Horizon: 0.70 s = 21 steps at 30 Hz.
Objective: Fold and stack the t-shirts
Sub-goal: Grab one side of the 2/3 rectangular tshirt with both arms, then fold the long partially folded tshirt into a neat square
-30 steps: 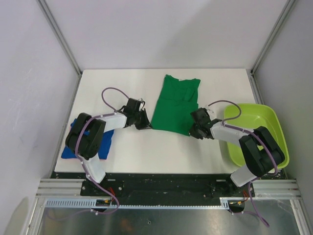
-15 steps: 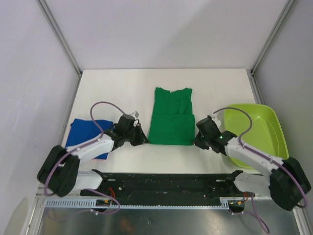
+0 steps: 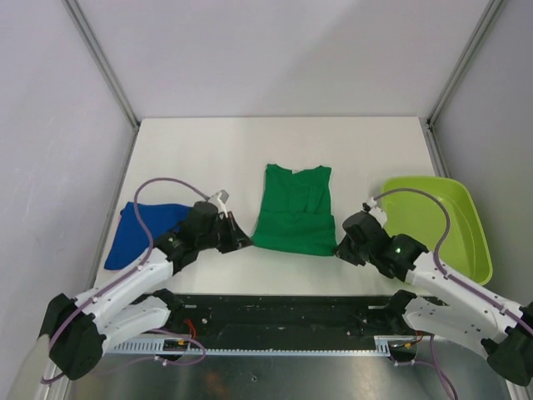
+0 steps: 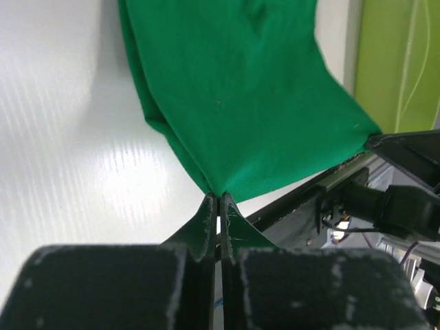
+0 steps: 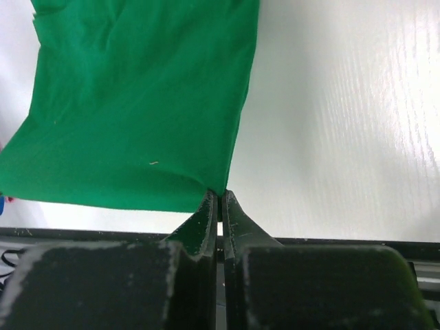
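The dark green t-shirt (image 3: pixel 293 211) hangs over the middle of the white table, its lifted near hem close to the table's front edge. My left gripper (image 3: pixel 247 242) is shut on its near left corner, seen in the left wrist view (image 4: pixel 218 196). My right gripper (image 3: pixel 338 247) is shut on its near right corner, seen in the right wrist view (image 5: pixel 220 192). The shirt fills the upper part of both wrist views (image 4: pixel 240 96) (image 5: pixel 137 103). The royal blue t-shirt (image 3: pixel 137 233) lies folded at the table's left side, behind my left arm.
A lime-green plastic tub (image 3: pixel 450 221) stands at the table's right edge, also in the left wrist view (image 4: pixel 399 62). The black mounting rail (image 3: pixel 283 312) runs along the table's front edge. Grey walls enclose the table on three sides.
Both grippers have pulled the green shirt's near corners toward the front edge. The shirt has slid nearer and now lies straighter. Both arms have risen.
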Available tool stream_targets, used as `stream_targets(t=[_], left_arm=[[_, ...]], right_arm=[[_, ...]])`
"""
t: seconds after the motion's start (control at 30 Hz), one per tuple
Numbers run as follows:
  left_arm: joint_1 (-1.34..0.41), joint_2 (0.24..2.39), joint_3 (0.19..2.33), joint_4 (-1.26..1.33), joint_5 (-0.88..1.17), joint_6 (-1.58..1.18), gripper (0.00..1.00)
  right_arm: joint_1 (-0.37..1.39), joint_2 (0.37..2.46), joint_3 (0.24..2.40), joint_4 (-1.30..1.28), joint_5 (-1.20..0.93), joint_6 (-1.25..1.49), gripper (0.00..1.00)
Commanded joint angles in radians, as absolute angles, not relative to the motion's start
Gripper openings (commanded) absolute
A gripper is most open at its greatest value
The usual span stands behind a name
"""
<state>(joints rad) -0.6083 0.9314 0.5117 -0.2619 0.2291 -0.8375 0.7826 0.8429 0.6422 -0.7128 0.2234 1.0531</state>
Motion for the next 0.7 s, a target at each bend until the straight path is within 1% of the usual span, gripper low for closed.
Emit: stream_targets(t=[0.0,0.1,0.27,0.43,0.67], left_arm=[[-0.605,1.008,0.698,-0.295,0.159,-0.788,0.00],[-0.586,1.114,0.817,-0.298,0.145,-0.753,0.00],[-0.536,1.317,1.033,-0.297,0.144,-0.707,0.00],[-0.488,1.494,1.214,-0.297,0.152,-0.696,0.00],[-0.435,1.677,1.377,-0.295,0.146,-0.699,0.00]], right_arm=[[0.745,0.924,0.788,-0.761,0.327,0.978,0.00],[0.658,0.993,0.873,-0.726,0.321,0.898,0.00],[0.456,1.131,0.980,-0.607,0.198,0.776,0.00],[0.360,1.302,1.108,-0.524,0.142,0.693,0.00],[0.262,1.518,1.230,-0.435,0.069,0.641,0.00]])
